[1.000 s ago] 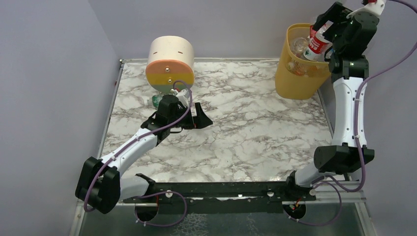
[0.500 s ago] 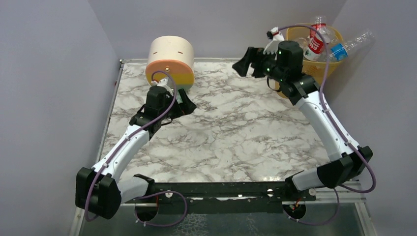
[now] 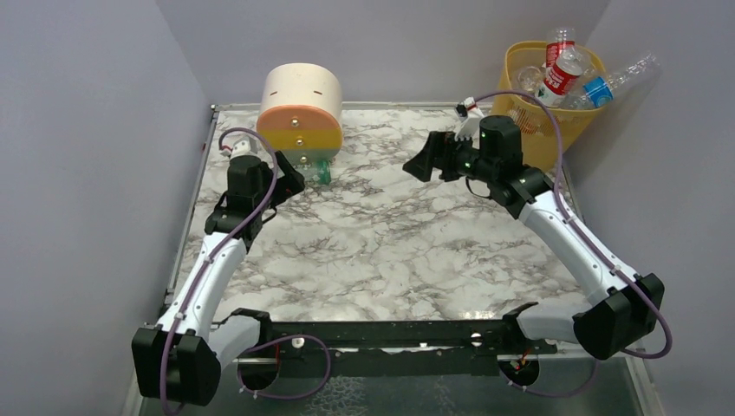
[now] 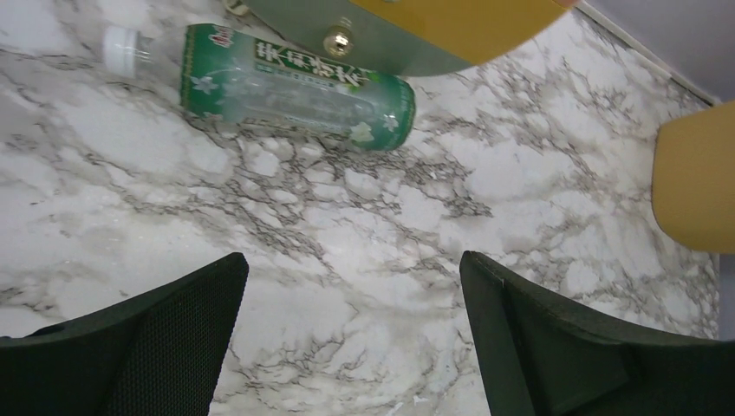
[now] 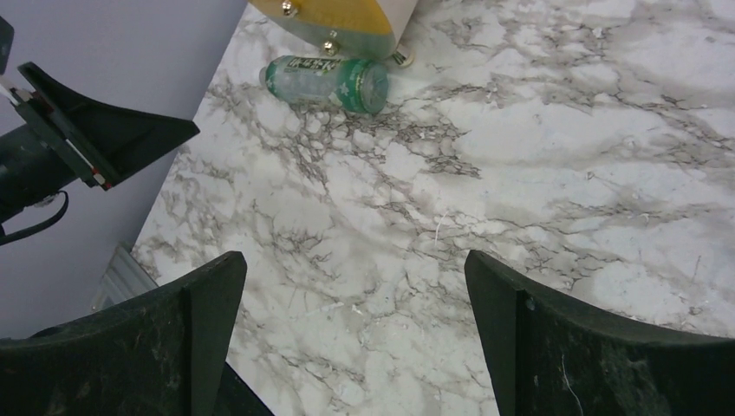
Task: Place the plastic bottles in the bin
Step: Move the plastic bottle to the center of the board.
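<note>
A green-labelled plastic bottle (image 4: 295, 87) with a white cap lies on its side on the marble, against the foot of the round drawer unit (image 3: 299, 108); it also shows as the green bottle (image 3: 322, 171) (image 5: 325, 82). My left gripper (image 3: 290, 184) (image 4: 351, 269) is open and empty, just left of it and short of it. My right gripper (image 3: 420, 165) (image 5: 355, 260) hangs open and empty over the table's middle back, pointing left. The yellow-orange bin (image 3: 542, 113) stands at the back right with several bottles (image 3: 562, 74) sticking out of it.
The drawer unit overhangs the green bottle from behind. Purple walls close the left, back and right sides. The left arm's fingers (image 5: 104, 130) show at the left edge of the right wrist view. The bin's side (image 4: 693, 178) shows at the right edge of the left wrist view.
The right arm swung from above the bin, leaving a red-labelled bottle in it, down and left over the table. The left gripper drew back left from in front of the drawer unit.
</note>
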Available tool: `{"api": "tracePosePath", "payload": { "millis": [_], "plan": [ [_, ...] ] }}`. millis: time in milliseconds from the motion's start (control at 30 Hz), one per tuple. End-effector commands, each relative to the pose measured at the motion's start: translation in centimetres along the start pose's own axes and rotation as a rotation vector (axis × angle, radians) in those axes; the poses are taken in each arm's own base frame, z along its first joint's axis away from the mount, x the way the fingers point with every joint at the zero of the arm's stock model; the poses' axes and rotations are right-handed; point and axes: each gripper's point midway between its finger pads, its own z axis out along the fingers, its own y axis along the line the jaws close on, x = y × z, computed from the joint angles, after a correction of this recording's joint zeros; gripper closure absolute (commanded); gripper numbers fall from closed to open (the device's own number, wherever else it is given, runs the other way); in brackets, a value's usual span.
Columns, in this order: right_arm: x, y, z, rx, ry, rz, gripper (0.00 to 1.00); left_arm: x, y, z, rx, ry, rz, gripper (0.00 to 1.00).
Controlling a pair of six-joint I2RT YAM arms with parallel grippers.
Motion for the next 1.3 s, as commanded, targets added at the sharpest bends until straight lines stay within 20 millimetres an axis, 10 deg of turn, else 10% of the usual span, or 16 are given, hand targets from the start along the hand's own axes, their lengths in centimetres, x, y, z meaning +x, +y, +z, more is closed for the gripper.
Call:
{"api": "tracePosePath", "payload": {
  "millis": [0,767,1267],
  "plan": [
    [1.2,1.7,0.1,-0.098,0.015,-0.015,0.0,-1.0,3.8,0.5,-0.132,-0.035,-0.031,0.01],
    [7.3,-0.4,2.3,-0.109,0.148,-0.006,0.0,-7.0,16.8,6.6,-0.531,-0.157,-0.159,0.09],
    [8.3,-0.9,2.6,-0.112,0.168,-0.007,0.0,-6.7,20.3,14.4,-0.598,-0.027,-0.199,0.1]
  ]
}}
